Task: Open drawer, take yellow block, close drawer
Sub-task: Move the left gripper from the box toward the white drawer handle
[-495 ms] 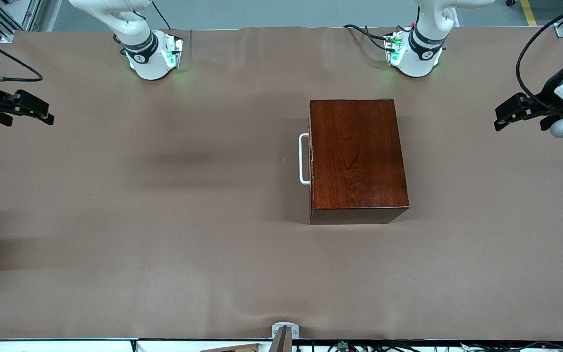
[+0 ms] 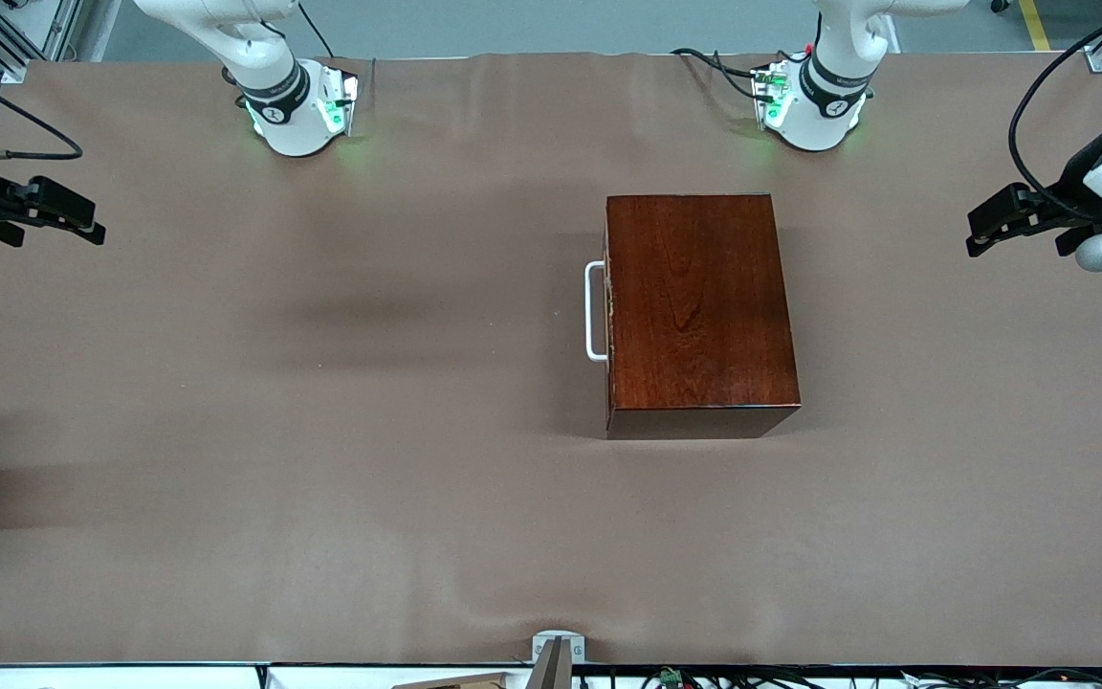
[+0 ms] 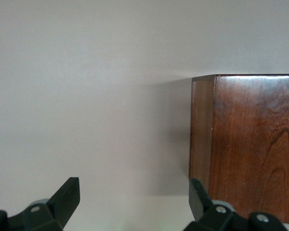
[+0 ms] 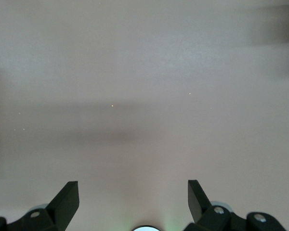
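Note:
The dark reddish-brown wooden box [image 2: 699,306] stands on the table, its drawer shut, with the white U-shaped handle [image 2: 594,311] facing the right arm's end. The box also shows in the left wrist view [image 3: 250,144]. The yellow block is hidden. My left gripper [image 2: 977,230] is open and empty, raised over the left arm's end of the table; its fingers [image 3: 67,197] are spread wide. My right gripper [image 2: 82,222] is open and empty over the right arm's end; its fingers [image 4: 67,199] frame only bare table.
The table is covered by a brown mat [image 2: 321,431]. The two robot bases [image 2: 297,105] [image 2: 814,105] stand along the table edge farthest from the front camera. A small metal bracket [image 2: 556,651] sits at the nearest edge.
Neither gripper has moved; the box and drawer have not moved.

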`<state>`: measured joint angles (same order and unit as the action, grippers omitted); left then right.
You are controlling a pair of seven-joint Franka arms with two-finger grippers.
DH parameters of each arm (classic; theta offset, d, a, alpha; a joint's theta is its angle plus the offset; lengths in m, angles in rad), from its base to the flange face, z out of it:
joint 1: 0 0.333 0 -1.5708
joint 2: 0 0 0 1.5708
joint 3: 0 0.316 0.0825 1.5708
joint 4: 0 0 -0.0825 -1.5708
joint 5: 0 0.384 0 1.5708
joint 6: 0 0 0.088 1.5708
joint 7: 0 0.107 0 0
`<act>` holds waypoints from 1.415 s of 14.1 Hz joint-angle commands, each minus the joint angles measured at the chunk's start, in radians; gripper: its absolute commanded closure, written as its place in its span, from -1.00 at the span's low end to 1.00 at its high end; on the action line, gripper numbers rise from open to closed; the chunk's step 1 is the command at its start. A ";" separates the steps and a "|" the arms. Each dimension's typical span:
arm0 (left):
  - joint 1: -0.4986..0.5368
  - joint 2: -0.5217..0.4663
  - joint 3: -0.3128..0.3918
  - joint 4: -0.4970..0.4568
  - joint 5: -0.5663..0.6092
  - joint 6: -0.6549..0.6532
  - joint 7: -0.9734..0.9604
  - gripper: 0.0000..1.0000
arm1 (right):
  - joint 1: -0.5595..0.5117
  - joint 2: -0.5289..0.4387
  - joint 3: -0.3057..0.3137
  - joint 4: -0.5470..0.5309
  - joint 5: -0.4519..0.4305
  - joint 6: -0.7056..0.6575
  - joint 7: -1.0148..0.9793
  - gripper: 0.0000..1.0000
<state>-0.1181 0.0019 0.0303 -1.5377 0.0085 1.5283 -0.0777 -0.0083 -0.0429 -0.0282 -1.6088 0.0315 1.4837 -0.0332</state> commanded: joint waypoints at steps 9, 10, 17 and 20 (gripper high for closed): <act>-0.021 0.007 -0.025 -0.001 -0.002 0.061 -0.031 -1.00 | -0.009 -0.008 0.004 -0.007 -0.007 0.007 -0.011 -1.00; -0.023 0.025 -0.056 0.008 -0.001 0.061 -0.075 -1.00 | -0.009 -0.006 0.004 -0.005 -0.007 0.007 -0.011 -1.00; -0.080 0.208 -0.265 0.160 -0.015 0.061 -0.374 -1.00 | -0.009 0.005 0.004 -0.002 -0.007 0.018 -0.011 -1.00; -0.196 0.282 -0.270 0.215 -0.012 0.082 -0.480 -1.00 | -0.009 0.005 0.004 -0.002 -0.005 0.018 -0.011 -1.00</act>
<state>-0.2555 0.2214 -0.2400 -1.3991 0.0055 1.6098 -0.5060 -0.0087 -0.0359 -0.0296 -1.6093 0.0315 1.4956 -0.0332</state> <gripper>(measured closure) 0.000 0.000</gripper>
